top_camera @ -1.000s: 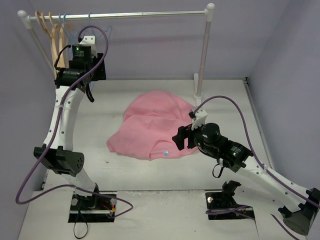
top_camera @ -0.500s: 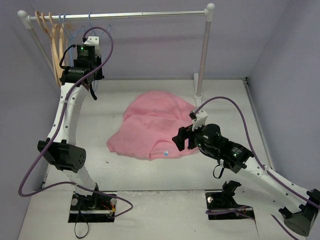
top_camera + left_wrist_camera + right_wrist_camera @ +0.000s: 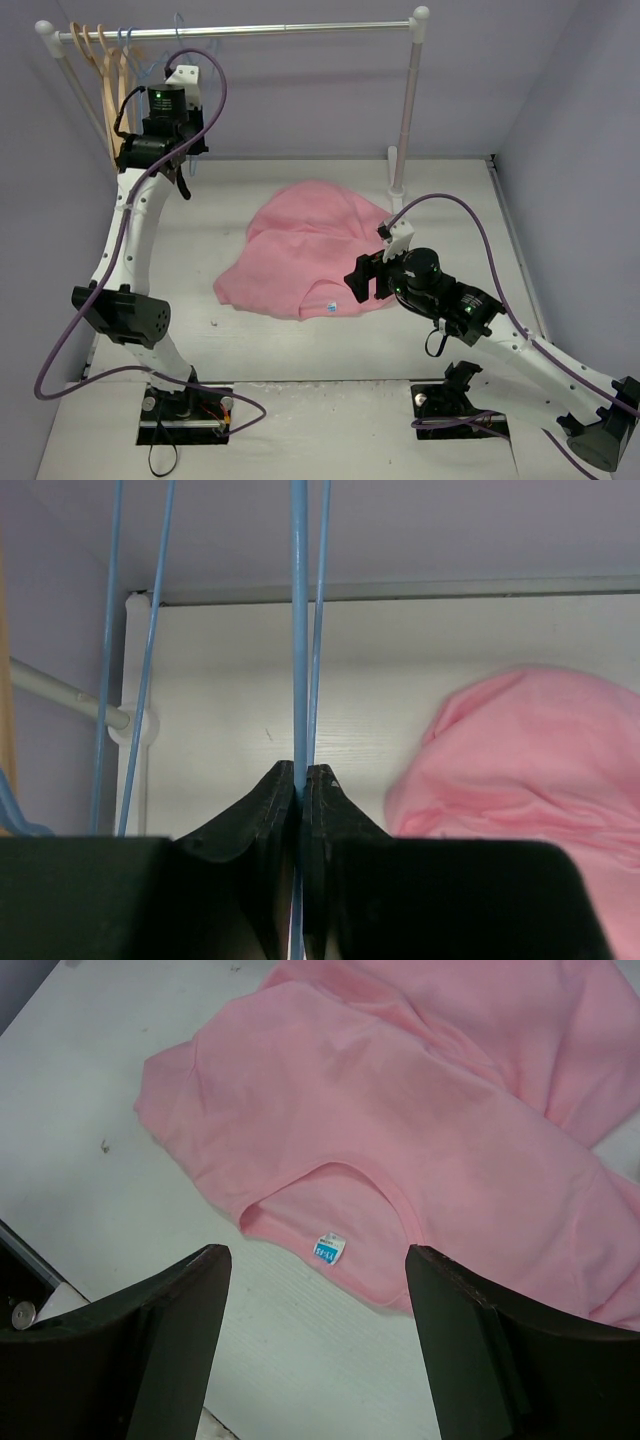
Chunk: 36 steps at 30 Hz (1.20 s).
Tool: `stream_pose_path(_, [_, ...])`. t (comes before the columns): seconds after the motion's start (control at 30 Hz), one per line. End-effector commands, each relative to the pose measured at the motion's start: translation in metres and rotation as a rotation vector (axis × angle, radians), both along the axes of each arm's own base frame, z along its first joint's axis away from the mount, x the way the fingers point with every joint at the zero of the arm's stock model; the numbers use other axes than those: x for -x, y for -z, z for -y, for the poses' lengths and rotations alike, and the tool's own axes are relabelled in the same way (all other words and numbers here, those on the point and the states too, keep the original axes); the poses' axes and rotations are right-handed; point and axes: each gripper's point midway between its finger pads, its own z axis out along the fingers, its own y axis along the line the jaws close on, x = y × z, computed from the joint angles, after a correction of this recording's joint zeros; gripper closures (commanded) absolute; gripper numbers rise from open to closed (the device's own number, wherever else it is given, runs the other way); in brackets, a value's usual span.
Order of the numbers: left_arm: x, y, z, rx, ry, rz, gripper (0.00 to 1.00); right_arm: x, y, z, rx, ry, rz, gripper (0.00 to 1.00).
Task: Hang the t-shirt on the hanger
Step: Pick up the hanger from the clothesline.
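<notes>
The pink t-shirt [image 3: 310, 250] lies crumpled on the table, neck opening and white label [image 3: 329, 1247] toward the near side. A thin light-blue hanger [image 3: 299, 630] has its hook lifted above the rail at the back left. My left gripper [image 3: 302, 770] is raised beside the rack and shut on one of this hanger's wires, which runs straight up between the fingers. The shirt also shows at the right of the left wrist view [image 3: 530, 760]. My right gripper [image 3: 315, 1260] hovers open well above the table, with nothing between its fingers.
A clothes rail [image 3: 300, 28] spans the back on white posts [image 3: 405, 110]. Tan wooden hangers [image 3: 100, 70] and other blue wire hangers [image 3: 150, 630] hang at its left end. Lilac walls close in the back and both sides.
The left gripper has shut on the blue hanger wire and shifted slightly up and left by the rail. The right arm and the t-shirt have not moved.
</notes>
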Motion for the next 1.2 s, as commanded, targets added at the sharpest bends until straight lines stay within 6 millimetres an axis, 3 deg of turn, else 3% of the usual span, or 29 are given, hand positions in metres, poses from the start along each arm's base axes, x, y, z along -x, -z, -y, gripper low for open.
stream_pose_path(0.0, [0.02, -0.078, 0.01, 0.039, 0.08, 0.229, 1.0, -0.006, -0.02, -0.01, -0.062, -0.012, 0.054, 0.28])
stream_pose_path(0.2, [0.053, -0.089, 0.008, 0.044, 0.088, 0.275, 1.0, -0.006, -0.022, -0.009, -0.065, -0.009, 0.06, 0.28])
stream_pose_path(0.33, [0.071, -0.071, 0.008, 0.045, 0.104, 0.234, 1.0, -0.007, -0.024, -0.008, -0.058, -0.001, 0.066, 0.29])
stream_pose_path(0.37, [0.082, -0.074, 0.012, 0.061, 0.128, 0.239, 1.0, -0.008, -0.023, -0.007, -0.053, 0.006, 0.065, 0.29])
stream_pose_path(0.4, [0.086, -0.059, 0.013, 0.067, 0.135, 0.207, 1.0, -0.009, -0.023, -0.006, -0.053, 0.013, 0.065, 0.29])
stream_pose_path(0.47, [0.103, -0.056, 0.017, 0.092, 0.157, 0.207, 1.0, -0.011, -0.019, -0.005, -0.045, 0.029, 0.058, 0.29])
stream_pose_path(0.53, [0.117, -0.035, 0.016, 0.104, 0.15, 0.169, 1.0, -0.016, -0.016, 0.001, -0.038, 0.084, 0.051, 0.3])
stream_pose_path(0.7, [0.146, 0.016, 0.021, 0.139, 0.162, 0.052, 1.0, -0.03, 0.014, 0.019, 0.077, 0.23, -0.018, 0.35])
stream_pose_path(0.8, [0.171, 0.043, 0.039, 0.178, 0.223, -0.01, 1.0, -0.032, 0.031, 0.021, 0.116, 0.255, -0.054, 0.43])
stream_pose_path(0.97, [0.214, 0.074, 0.089, 0.181, 0.385, -0.079, 1.0, -0.03, 0.078, 0.021, 0.183, 0.276, -0.148, 0.57])
stream_pose_path(1.1, [0.236, 0.13, 0.117, 0.092, 0.441, -0.207, 1.0, -0.026, 0.113, 0.019, 0.218, 0.28, -0.238, 0.64])
stream_pose_path(1.17, [0.248, 0.145, 0.136, 0.058, 0.485, -0.23, 1.0, -0.025, 0.132, 0.023, 0.24, 0.291, -0.288, 0.64])
